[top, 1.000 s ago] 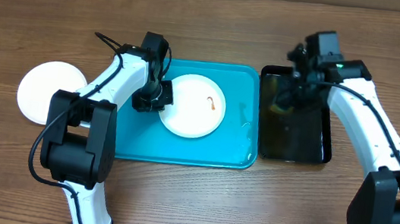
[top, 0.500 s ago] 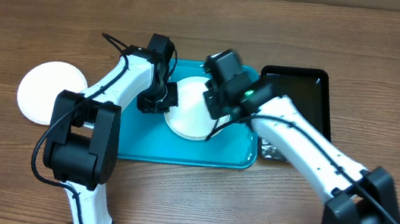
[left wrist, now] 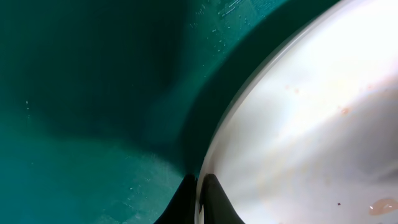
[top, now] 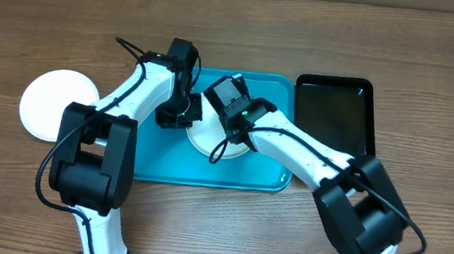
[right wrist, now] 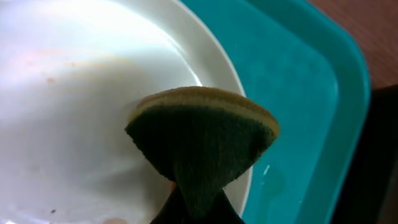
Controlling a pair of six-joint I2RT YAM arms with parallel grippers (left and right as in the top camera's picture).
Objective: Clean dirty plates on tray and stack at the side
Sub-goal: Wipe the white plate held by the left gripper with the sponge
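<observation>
Since a second ago our right claw (right wrist: 194,210) has swung off the basin (top: 337,114) at the right of the overhead frame and across to the tray (top: 154,157). Our left claw (left wrist: 200,198) has hardly shifted.

Closest in, at the bottom of the right wrist view, the right claw is clamped tight on a folded sponge (right wrist: 202,146), with its green face toward us and a yellow edge on top. The sponge hangs over the right part of the plate (right wrist: 74,106), and we cannot tell whether it touches yet. Beyond it, a faint brownish smear shows toward the upper left of that view.

At the bottom centre of the left wrist view, the left claw is pinched closed on the plate's rim. The rim looks tipped up off the tray floor there, with shadow beneath it. Pale orange marks sit at the lower right.

Farther out, overhead, the plate lies mid-tray, mostly hidden by both claws. A second plate (top: 56,104) rests on the table (top: 445,50) at the far left, apart from the tray.

We judge that scrubbing of this plate is only starting. The next move calls for pressing the sponge down and sweeping it across the smears while the left claw keeps the rim steady. After that the plate should go to the left, beside or onto the second plate.
</observation>
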